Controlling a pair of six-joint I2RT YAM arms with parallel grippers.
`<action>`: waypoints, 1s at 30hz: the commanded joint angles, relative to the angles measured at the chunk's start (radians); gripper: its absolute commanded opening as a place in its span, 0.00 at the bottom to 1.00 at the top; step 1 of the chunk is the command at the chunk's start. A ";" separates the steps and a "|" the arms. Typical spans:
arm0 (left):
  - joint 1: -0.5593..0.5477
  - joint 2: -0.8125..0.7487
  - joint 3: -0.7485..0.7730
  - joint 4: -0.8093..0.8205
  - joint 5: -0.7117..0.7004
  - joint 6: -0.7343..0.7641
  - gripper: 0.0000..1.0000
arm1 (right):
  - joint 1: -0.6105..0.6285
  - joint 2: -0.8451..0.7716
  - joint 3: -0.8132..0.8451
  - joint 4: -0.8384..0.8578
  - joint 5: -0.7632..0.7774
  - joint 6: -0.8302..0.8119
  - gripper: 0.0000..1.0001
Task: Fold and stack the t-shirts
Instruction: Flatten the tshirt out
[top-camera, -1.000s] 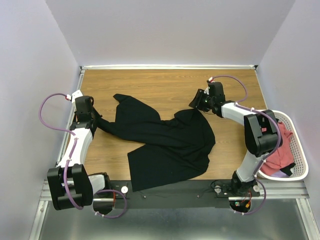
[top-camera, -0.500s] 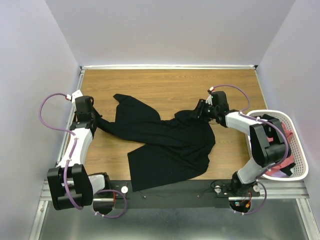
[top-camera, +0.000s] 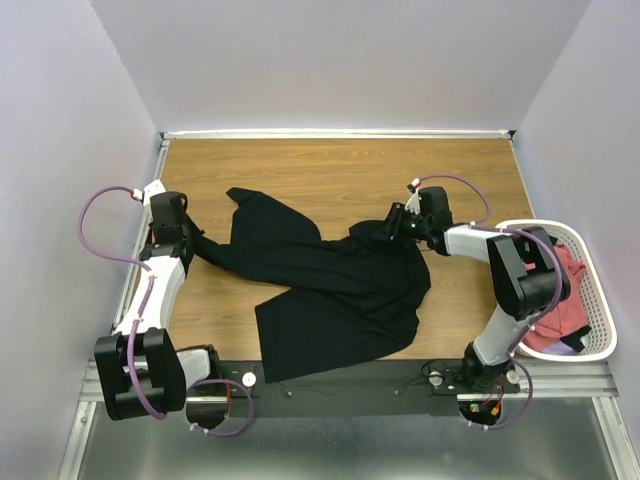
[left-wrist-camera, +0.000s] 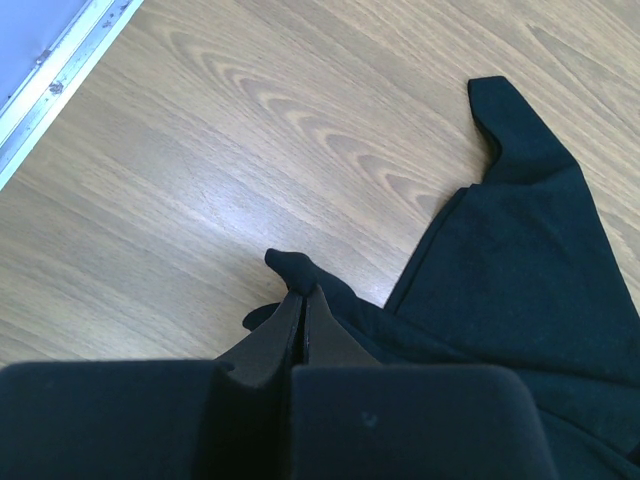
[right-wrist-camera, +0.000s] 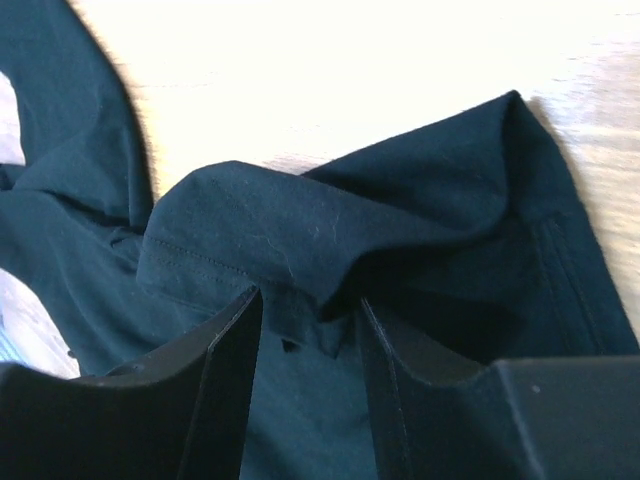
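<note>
Left gripper (left-wrist-camera: 303, 298) jaws clenched on black t-shirt (top-camera: 330, 285) corner near tabletop (top-camera: 330, 170) left edge. Right gripper (right-wrist-camera: 310, 340) jaws parted, astride stitched, hemmed fold at shirt's far right end. Shirt: plain matte black, soft knit, rumpled, sprawled from left edge across tabletop middle toward near edge. Tabletop: wood grain.

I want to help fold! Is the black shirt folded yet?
Not folded. The black t-shirt lies rumpled and spread across the wooden table, a sleeve sticking out.
</note>
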 joint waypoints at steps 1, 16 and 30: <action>0.001 -0.008 -0.003 0.021 0.014 0.008 0.00 | 0.004 0.042 -0.007 0.081 -0.079 -0.005 0.50; -0.001 -0.007 -0.003 0.021 0.011 0.010 0.00 | 0.004 0.084 -0.018 0.128 -0.140 -0.065 0.50; -0.001 -0.011 -0.003 0.018 0.003 0.010 0.00 | 0.003 0.075 -0.040 0.125 -0.135 -0.097 0.28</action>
